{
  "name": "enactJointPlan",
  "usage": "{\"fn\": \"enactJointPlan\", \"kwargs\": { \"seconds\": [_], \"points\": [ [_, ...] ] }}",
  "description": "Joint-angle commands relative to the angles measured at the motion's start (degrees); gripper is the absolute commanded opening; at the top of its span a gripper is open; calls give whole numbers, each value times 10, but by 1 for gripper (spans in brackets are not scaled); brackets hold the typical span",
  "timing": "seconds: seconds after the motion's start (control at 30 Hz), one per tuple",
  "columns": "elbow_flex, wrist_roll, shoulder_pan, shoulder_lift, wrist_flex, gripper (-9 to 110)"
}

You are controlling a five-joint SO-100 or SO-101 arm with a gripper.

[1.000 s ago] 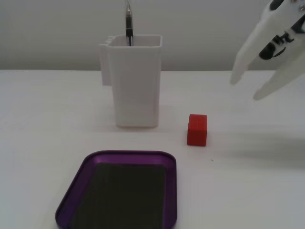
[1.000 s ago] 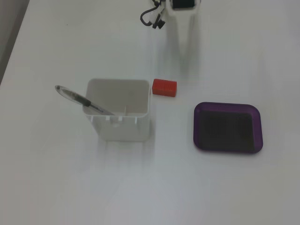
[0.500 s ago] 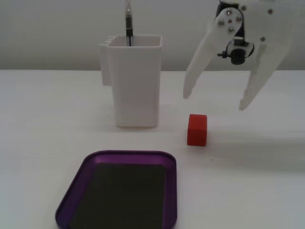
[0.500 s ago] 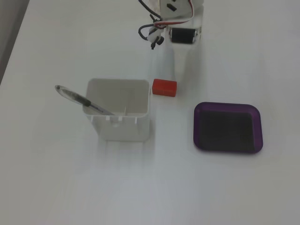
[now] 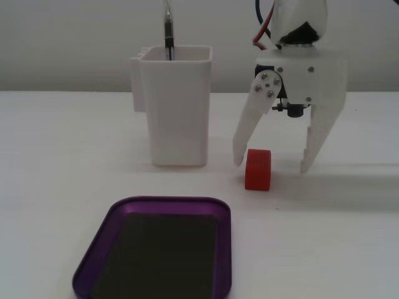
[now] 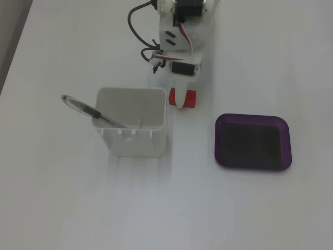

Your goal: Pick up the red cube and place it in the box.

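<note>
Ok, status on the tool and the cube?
Tool open, straddling red cube. Cube on table, ungrasped. Purple tray empty. White container close beside.

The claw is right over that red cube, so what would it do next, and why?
Probably close. The claw is open, its fingers straddle the red cube on the table, and nothing is gripped yet. The tray is empty.

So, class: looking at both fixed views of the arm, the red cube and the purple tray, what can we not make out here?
- Box: its near edge is cut off by the bottom of a fixed view.
- Red cube: partly covered by the gripper in the view from above.
- Whether the fingers touch the cube: unclear in both fixed views.
- Pen: its tip is hidden inside the white container.
- Arm base: outside both views.
</note>
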Motion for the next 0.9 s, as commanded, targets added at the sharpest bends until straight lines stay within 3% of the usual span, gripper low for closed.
{"fn": "enactJointPlan", "kwargs": {
  "seconds": [0.0,0.7,0.87],
  "points": [
    [-22,-7,12,3,-20,27],
    [-20,-7,14,-67,-54,27],
    [-21,-7,13,-77,-54,17]
  ]
}}
